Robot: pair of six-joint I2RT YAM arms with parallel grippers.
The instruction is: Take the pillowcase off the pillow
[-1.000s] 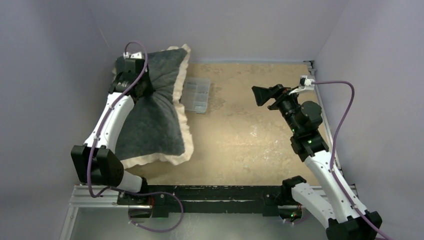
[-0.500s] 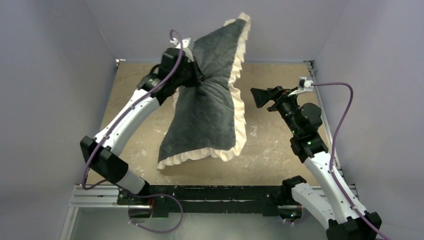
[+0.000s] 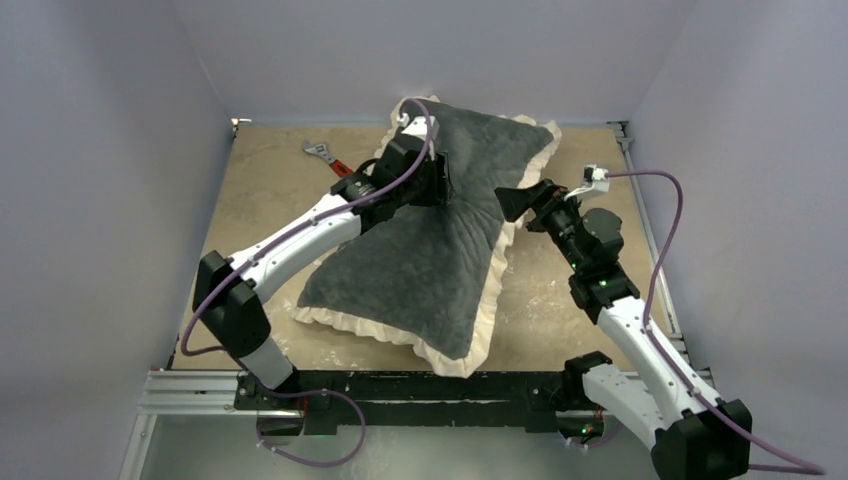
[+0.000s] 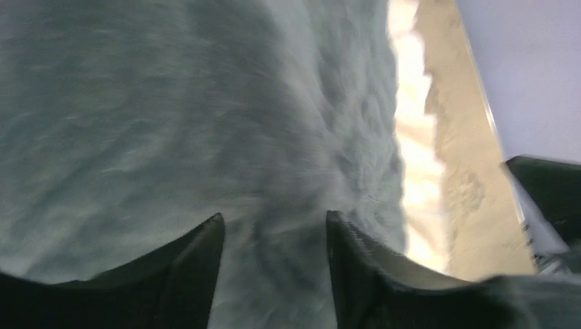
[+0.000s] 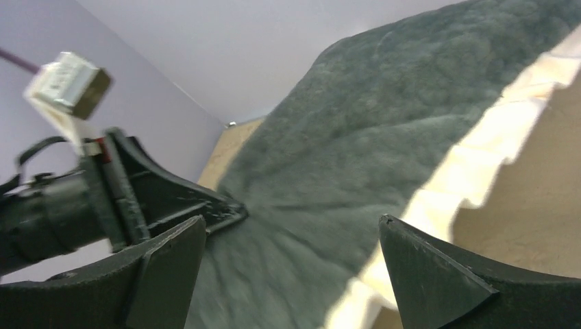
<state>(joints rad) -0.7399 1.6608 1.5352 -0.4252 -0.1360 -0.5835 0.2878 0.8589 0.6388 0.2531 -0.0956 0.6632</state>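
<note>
The pillowcase [image 3: 420,260], dark grey plush with a cream frill, lies across the middle of the table, pinched to a waist at its centre. The pillow is hidden; only the cover shows. My left gripper [image 3: 445,185] sits on that waist. In the left wrist view its jaws [image 4: 274,219] stand apart, with gathered grey plush [image 4: 205,116] between them. My right gripper [image 3: 518,205] hangs wide open beside the frill at the cover's right edge. In the right wrist view it [image 5: 291,221] faces the grey plush [image 5: 384,116] with nothing between its fingers.
A wrench [image 3: 322,154] with a red handle lies on the tan table [image 3: 260,200] at the far left, behind the left arm. Purple-grey walls close in the back and both sides. The left gripper's black body [image 5: 137,199] shows in the right wrist view.
The left arm swung the pillowcase up from the far left, across, and laid it down in the middle; its jaws have parted. The right gripper sank a little beside the cover.
</note>
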